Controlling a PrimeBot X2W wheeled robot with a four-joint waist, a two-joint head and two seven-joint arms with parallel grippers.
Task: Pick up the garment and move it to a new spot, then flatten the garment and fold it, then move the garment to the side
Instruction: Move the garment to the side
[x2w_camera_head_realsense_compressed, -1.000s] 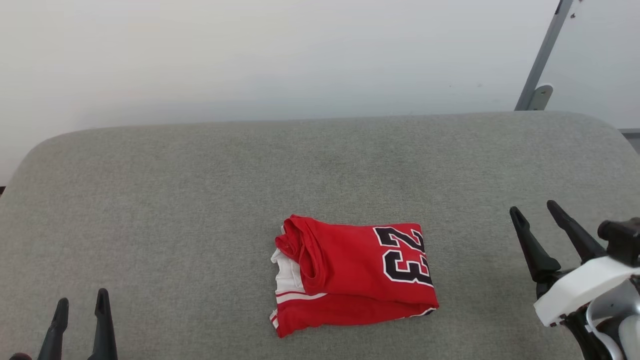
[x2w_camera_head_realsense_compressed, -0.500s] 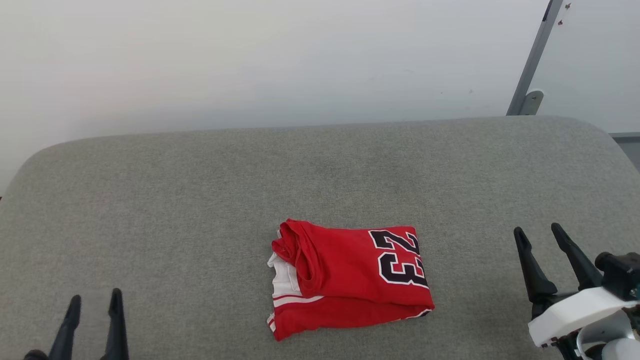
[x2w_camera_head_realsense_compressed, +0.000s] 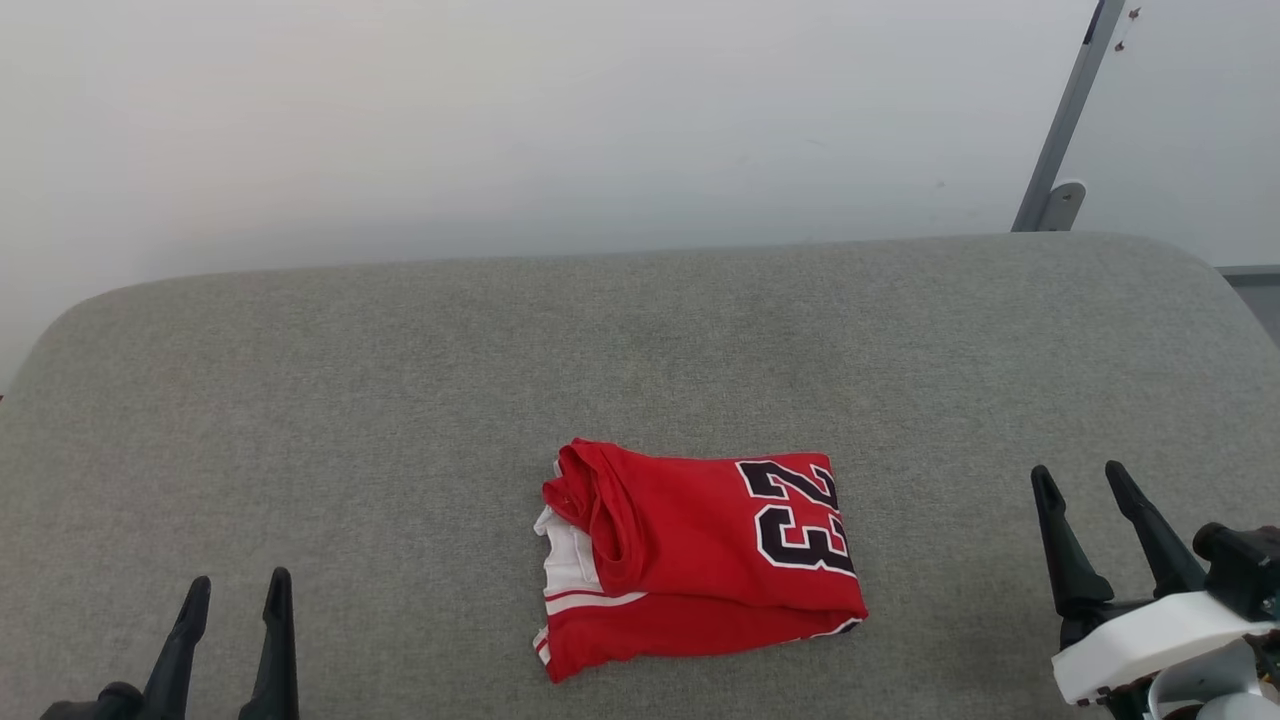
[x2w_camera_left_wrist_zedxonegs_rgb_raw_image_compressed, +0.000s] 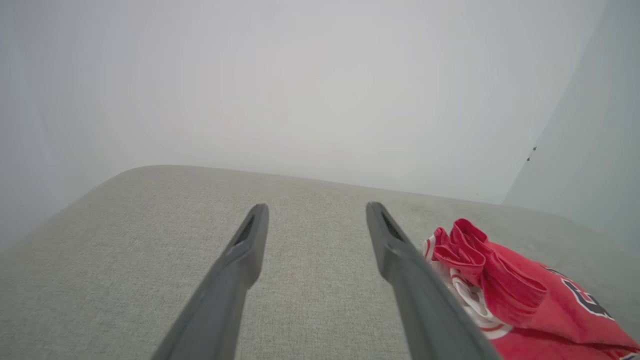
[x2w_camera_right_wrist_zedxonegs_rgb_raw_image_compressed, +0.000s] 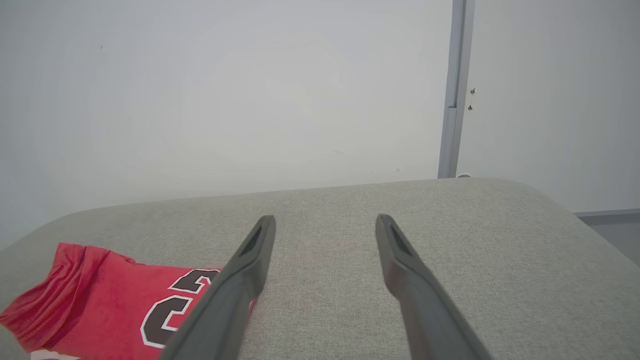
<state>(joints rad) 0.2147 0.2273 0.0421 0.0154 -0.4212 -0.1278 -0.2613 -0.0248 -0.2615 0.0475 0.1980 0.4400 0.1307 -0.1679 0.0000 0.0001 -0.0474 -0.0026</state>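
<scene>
The garment (x2w_camera_head_realsense_compressed: 700, 555), a red jersey with white trim and a black 23, lies folded into a compact rectangle near the front middle of the grey padded surface (x2w_camera_head_realsense_compressed: 400, 380). It also lies at the lower right in the left wrist view (x2w_camera_left_wrist_zedxonegs_rgb_raw_image_compressed: 515, 300) and at the lower left in the right wrist view (x2w_camera_right_wrist_zedxonegs_rgb_raw_image_compressed: 105, 295). My left gripper (x2w_camera_head_realsense_compressed: 235, 592) stands open at the lower left, well apart from the garment. At the lower right my right gripper (x2w_camera_head_realsense_compressed: 1080, 480) is open too, with nothing between its fingers.
A pale wall rises behind the surface. A grey metal post with a bracket (x2w_camera_head_realsense_compressed: 1062, 130) stands at the back right. The surface's rounded corners fall away at the far left and right, with bare fabric on both sides of the garment.
My left gripper has come right and a little up in the head view. My right gripper has dropped lower. The camera tilted slightly; the garment lies where it was.
</scene>
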